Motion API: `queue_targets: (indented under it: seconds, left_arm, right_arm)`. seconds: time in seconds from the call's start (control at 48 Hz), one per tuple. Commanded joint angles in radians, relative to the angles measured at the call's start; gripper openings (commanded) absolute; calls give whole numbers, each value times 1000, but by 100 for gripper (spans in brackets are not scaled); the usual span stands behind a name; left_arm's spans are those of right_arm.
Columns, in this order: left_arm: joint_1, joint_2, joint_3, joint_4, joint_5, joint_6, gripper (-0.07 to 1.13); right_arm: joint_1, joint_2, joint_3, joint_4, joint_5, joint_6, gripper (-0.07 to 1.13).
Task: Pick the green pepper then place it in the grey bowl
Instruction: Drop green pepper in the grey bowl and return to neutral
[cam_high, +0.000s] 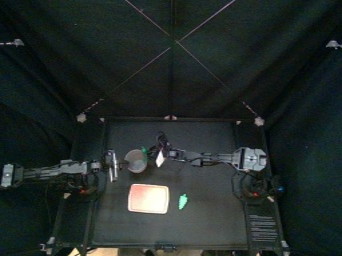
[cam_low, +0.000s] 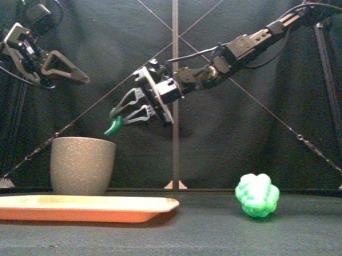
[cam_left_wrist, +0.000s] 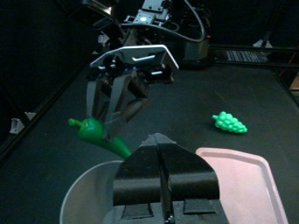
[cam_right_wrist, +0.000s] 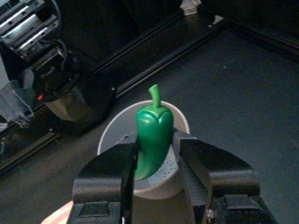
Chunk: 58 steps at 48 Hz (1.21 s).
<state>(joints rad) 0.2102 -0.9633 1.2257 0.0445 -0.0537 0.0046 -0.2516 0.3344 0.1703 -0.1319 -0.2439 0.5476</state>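
Green toy pepper (cam_right_wrist: 153, 131) is picked, clenched in the right hand (cam_low: 128, 117) above the tall grey speckled cup (cam_low: 82, 165) at the table's (cam_high: 214, 215) ten o'clock; only release remains.

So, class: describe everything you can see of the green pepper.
The pepper is a glossy green toy, plastic-looking, long and tapered, with a thin curved stem. The right tool is shut on its body and holds it in the air, pointed end tilted downward, just over the grey cup. Nothing else seems to touch it.
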Motion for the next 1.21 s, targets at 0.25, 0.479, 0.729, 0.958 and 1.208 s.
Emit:
queue_targets:
  seconds: [0.25, 0.479, 0.729, 0.958, 1.208]
  left_arm:
    - [2, 2, -5, 0, -8, -5, 8]
    - [3, 2, 0, -5, -9, -5, 8]
    - [2, 0, 5, -23, -9, -2, 8]
    - [2, -8, 3, -17, -78, 3, 8]
    - [2, -15, 6, 15, -155, 3, 8]
  right_arm:
    - [11, 12, -101, -60, 46, 2, 91]
    - [11, -55, -48, -75, 40, -11, 91]
    - [11, -253, 192, -144, -83, -9, 92]
    - [2, -462, 494, -236, -301, -15, 92]
    - [-28, -641, 707, -341, -368, -15, 92]
